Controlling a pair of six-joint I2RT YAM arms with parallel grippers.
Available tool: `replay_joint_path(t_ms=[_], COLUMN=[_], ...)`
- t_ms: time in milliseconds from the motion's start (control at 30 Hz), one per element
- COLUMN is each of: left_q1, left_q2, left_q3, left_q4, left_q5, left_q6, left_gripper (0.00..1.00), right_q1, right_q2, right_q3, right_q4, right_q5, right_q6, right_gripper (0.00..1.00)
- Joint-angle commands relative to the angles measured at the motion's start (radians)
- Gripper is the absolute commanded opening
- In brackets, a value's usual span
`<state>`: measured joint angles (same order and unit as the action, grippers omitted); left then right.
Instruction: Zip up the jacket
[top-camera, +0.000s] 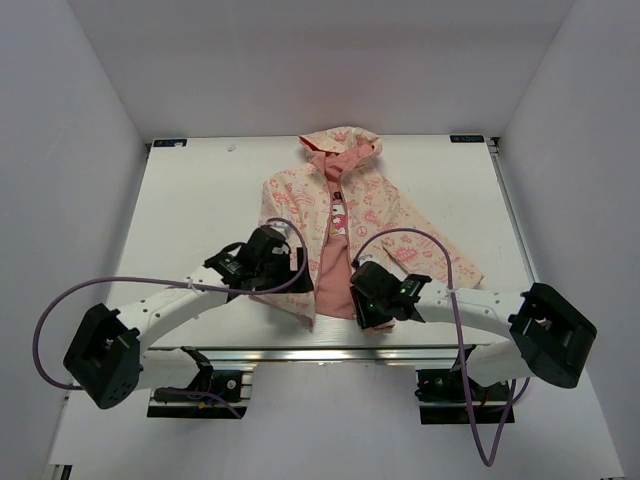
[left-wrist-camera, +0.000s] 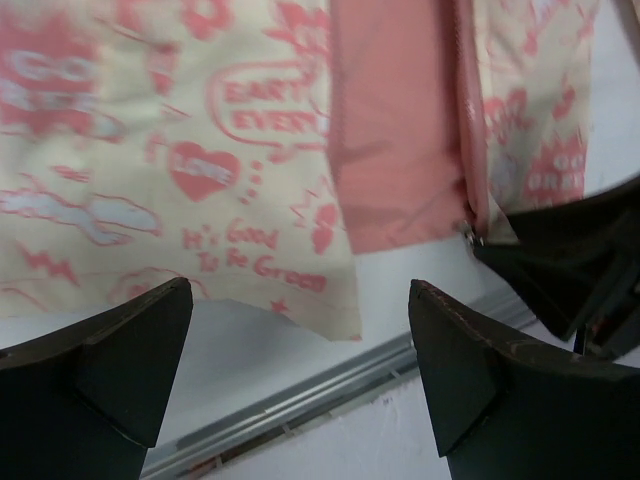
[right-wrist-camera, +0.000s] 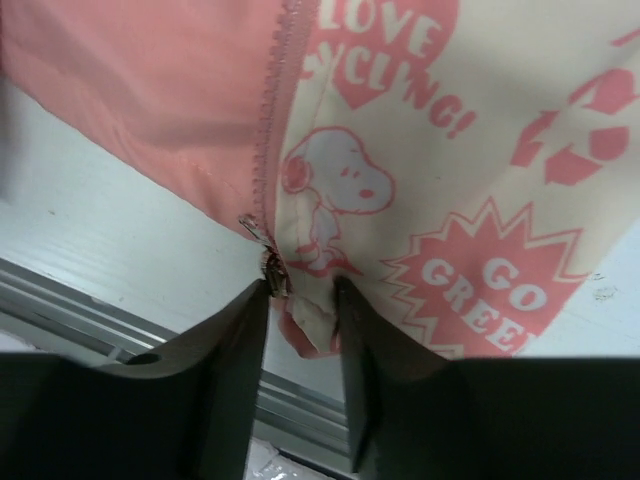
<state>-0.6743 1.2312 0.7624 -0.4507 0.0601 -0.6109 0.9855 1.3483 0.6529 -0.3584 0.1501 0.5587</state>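
The cream and pink printed jacket (top-camera: 375, 215) lies open on the white table, hood at the far side, pink lining (top-camera: 335, 270) showing down the middle. My left gripper (top-camera: 288, 283) is open and empty just above the bottom hem of the jacket's left panel (left-wrist-camera: 200, 150), its gripper point (left-wrist-camera: 300, 290) at the hem's edge. My right gripper (top-camera: 362, 296) is closing on the bottom corner of the right panel (right-wrist-camera: 450, 150), with the gripper (right-wrist-camera: 302, 290) around fabric right beside the metal zipper slider (right-wrist-camera: 270, 270). The pink zipper strip (right-wrist-camera: 275, 110) runs up from there.
The table's aluminium front rail (top-camera: 330, 352) runs just on the near side of both grippers and also shows in the left wrist view (left-wrist-camera: 300, 395). The right gripper's dark body (left-wrist-camera: 570, 260) sits close to the right of my left one. Purple cables (top-camera: 420, 240) loop over the jacket. White walls enclose the table.
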Motion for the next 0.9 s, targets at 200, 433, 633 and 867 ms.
replay_joint_path(t_ms=[200, 433, 633, 867], left_q1=[-0.146, -0.200, -0.240, -0.242], left_q2=[0.116, 0.191, 0.234, 0.254], left_q3=[0.118, 0.155, 0.159, 0.153], left_q4=[-0.080, -0.131, -0.135, -0.189], left_q5=[-0.095, -0.140, -0.118, -0.103], left_q6=[-0.036, -0.026, -0.003, 0.019], left_gripper=[0.98, 0.98, 0.98, 0.64], right_q1=[0.022, 0.022, 0.022, 0.022], right_q2=[0.006, -0.083, -0.126, -0.143], right_q3=[-0.007, -0.012, -0.009, -0.015], right_q4=[0.044, 0.049, 0.038, 0.035], right_q5=[0.086, 0.052, 0.019, 0.029], right_q6=[0.055, 0.040, 0.029, 0.044], right_gripper=[0.21, 0.00, 0.00, 0.00])
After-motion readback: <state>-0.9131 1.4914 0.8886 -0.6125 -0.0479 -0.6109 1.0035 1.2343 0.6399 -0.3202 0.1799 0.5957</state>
